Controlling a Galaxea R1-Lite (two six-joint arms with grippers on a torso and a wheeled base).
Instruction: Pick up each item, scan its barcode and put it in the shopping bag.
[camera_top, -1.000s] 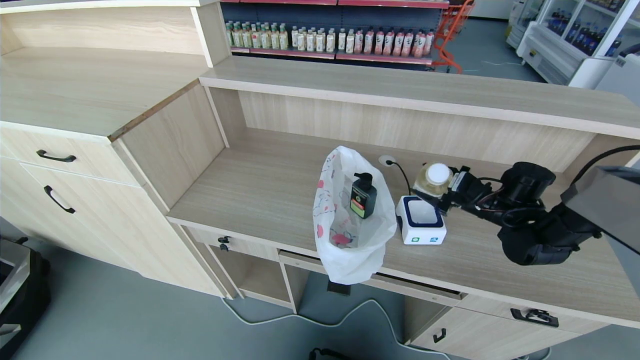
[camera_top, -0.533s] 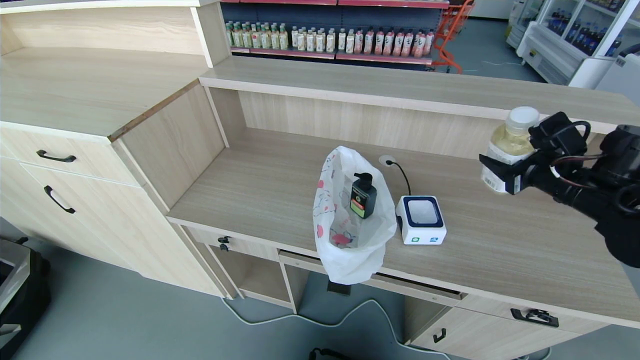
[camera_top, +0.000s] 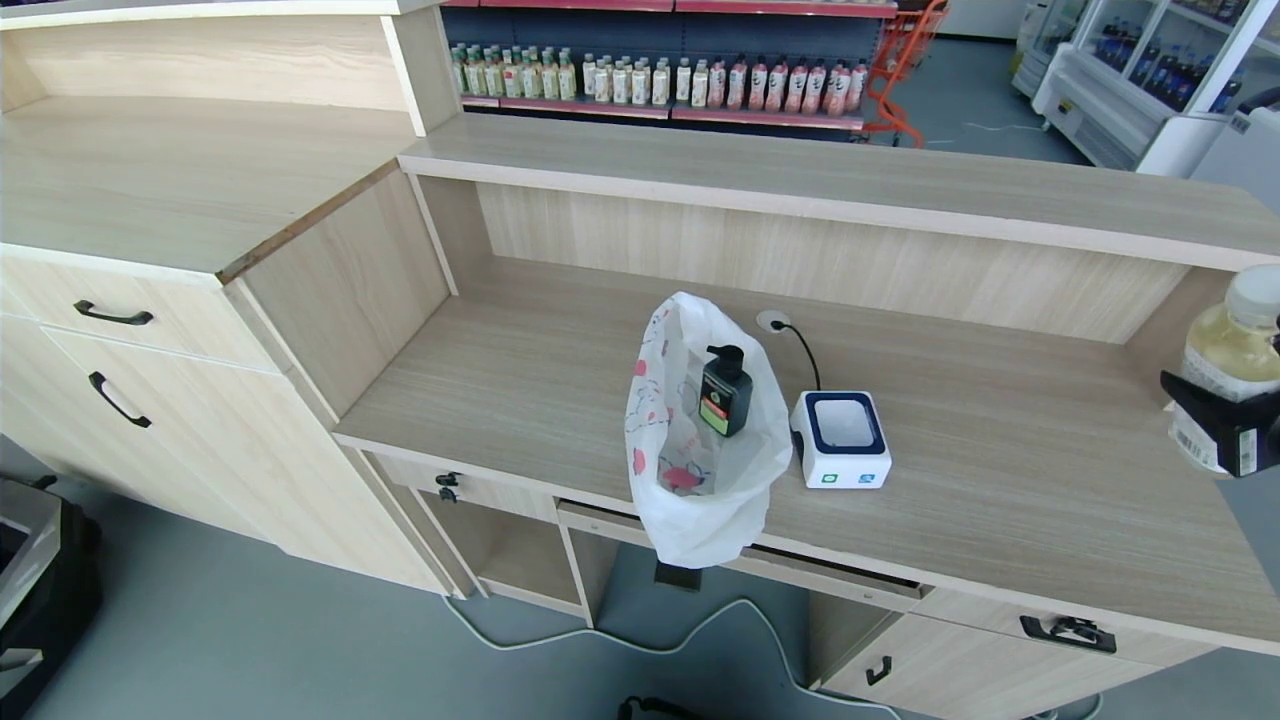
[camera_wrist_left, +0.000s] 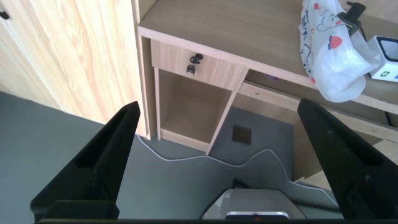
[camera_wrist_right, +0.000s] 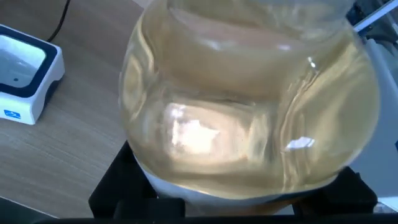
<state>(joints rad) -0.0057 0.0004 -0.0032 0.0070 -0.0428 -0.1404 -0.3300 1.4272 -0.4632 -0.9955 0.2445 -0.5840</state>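
My right gripper (camera_top: 1225, 430) is at the far right edge of the counter, shut on a clear bottle of pale yellow drink (camera_top: 1228, 362) with a white cap, held upright above the wood. That bottle (camera_wrist_right: 249, 106) looms close in the right wrist view. A white shopping bag (camera_top: 700, 440) with red prints hangs open at the counter's front edge, with a black pump bottle (camera_top: 726, 392) standing inside. The white and blue barcode scanner (camera_top: 842, 438) sits just right of the bag, also seen as the scanner (camera_wrist_right: 25, 71). My left gripper (camera_wrist_left: 224, 155) is open, held high before the counter.
The wooden counter (camera_top: 560, 370) has a raised back shelf (camera_top: 800, 170) and a taller cabinet (camera_top: 150, 190) on its left. The scanner's black cable (camera_top: 800, 345) runs to a hole in the top. Drawers with black handles (camera_top: 1068, 632) sit under the front edge.
My right gripper lifted the drink bottle from beside the scanner, then carried it up and far to the right, out to the counter's edge.
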